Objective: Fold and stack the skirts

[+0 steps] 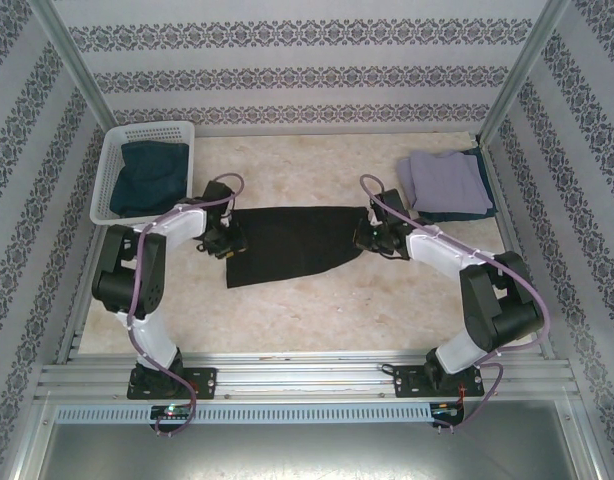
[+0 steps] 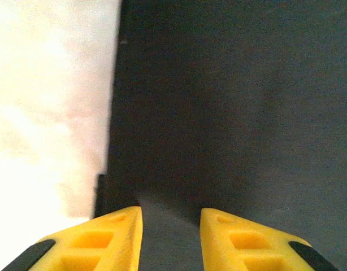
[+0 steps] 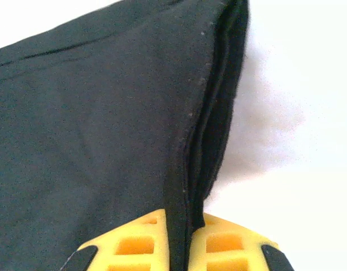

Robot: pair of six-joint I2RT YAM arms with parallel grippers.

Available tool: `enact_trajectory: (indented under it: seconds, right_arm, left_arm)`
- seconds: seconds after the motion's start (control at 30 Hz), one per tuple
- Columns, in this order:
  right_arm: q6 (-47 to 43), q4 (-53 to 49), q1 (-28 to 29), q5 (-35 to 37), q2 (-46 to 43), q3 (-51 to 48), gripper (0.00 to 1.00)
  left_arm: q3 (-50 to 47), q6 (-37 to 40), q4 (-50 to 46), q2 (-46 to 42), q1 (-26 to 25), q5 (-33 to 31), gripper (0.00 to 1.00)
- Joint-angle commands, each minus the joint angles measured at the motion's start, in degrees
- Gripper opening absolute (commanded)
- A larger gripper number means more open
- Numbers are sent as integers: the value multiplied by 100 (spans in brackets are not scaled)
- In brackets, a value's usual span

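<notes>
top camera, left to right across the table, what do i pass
white plastic lattice basket with a dark blue denim skirt inside → left gripper → black cloth skirt → right gripper → pale lavender-grey cloth skirt, folded

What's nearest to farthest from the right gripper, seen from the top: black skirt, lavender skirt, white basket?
1. black skirt, middle, pinched in the right gripper.
2. lavender skirt, back right, close by.
3. white basket, far back-left corner.

Right of the black skirt point(image 1: 287, 243), your denim skirt point(image 1: 463, 214) sits mostly hidden under the lavender skirt point(image 1: 445, 180).
</notes>
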Motion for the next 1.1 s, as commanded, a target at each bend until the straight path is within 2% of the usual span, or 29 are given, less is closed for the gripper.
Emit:
enact_trajectory:
  seconds: [0.0, 0.07, 0.27, 0.43, 0.6, 0.73, 0.93, 1.07]
  right_arm:
    - [-1129, -583, 359, 244, -61, 674, 0]
    - [-1587, -811, 712, 271, 70, 1130, 0]
    - [-2642, -1422, 2026, 217, 942, 2682, 0]
    - [-2785, -1494, 2774, -290, 1907, 3564, 0]
    - [-1785, -1121, 2736, -74, 2539, 3439, 0]
    - [-844, -728, 2492, -362, 2724, 3201, 0]
    - [-611, -568, 2473, -290, 2676, 3104, 0]
    - [-375, -418, 2538, -338, 2611, 3202, 0]
  left_arm:
    - [-85, 157, 148, 190, -38, 127, 28]
    - [-228, 89, 275, 310, -35, 251, 24]
    - [-755, -106, 807, 300, -27, 602, 24]
    - [-903, -210, 1061, 275, 23, 850, 24]
    - [-897, -182, 935, -99, 222, 955, 26]
    - [-792, -33, 494, -529, 369, 783, 32]
    - [-820, 31, 203, -974, 575, 445, 33]
    - [-907, -27, 494, -690, 591, 855, 29]
